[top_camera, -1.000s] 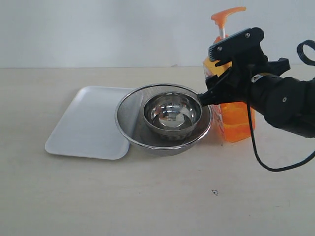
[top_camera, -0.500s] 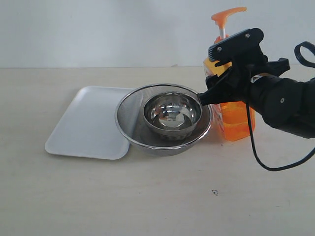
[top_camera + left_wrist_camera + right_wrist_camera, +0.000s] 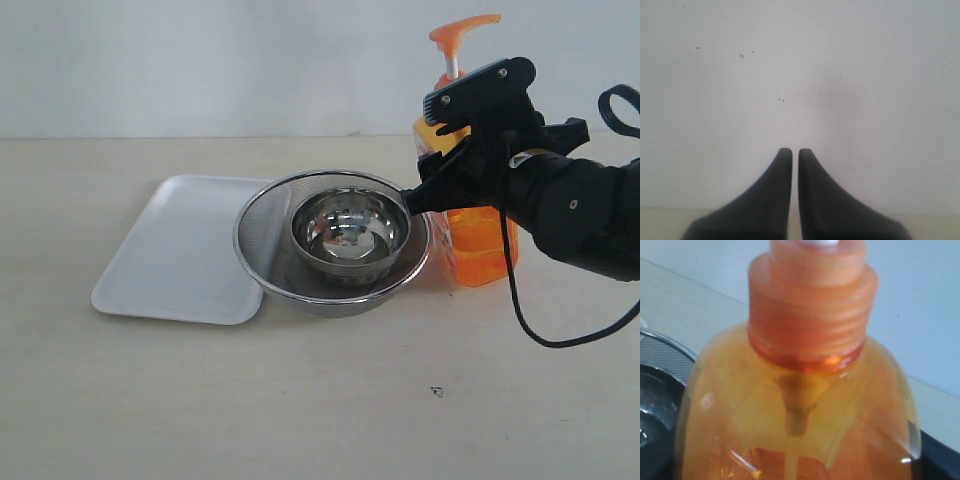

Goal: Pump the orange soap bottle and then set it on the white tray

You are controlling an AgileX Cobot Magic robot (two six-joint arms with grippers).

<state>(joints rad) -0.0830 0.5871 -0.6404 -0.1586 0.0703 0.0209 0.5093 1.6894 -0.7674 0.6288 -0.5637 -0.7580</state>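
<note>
The orange soap bottle [image 3: 480,240] stands upright on the table at the right, its pump head [image 3: 460,30] raised on the white stem. My right gripper [image 3: 425,150] reaches in from the right with one finger on each side of the bottle's body, shut on it. In the right wrist view the bottle [image 3: 800,390] fills the frame, and a black finger [image 3: 940,452] lies against its side. The white tray [image 3: 170,260] lies flat at the left. My left gripper [image 3: 791,152] is shut on nothing, faces a pale wall, and does not show in the exterior view.
A round steel mesh strainer [image 3: 262,235] with a steel bowl [image 3: 350,230] inside sits between tray and bottle, overlapping the tray's right edge and almost touching the bottle. A black cable [image 3: 520,310] hangs from the right arm.
</note>
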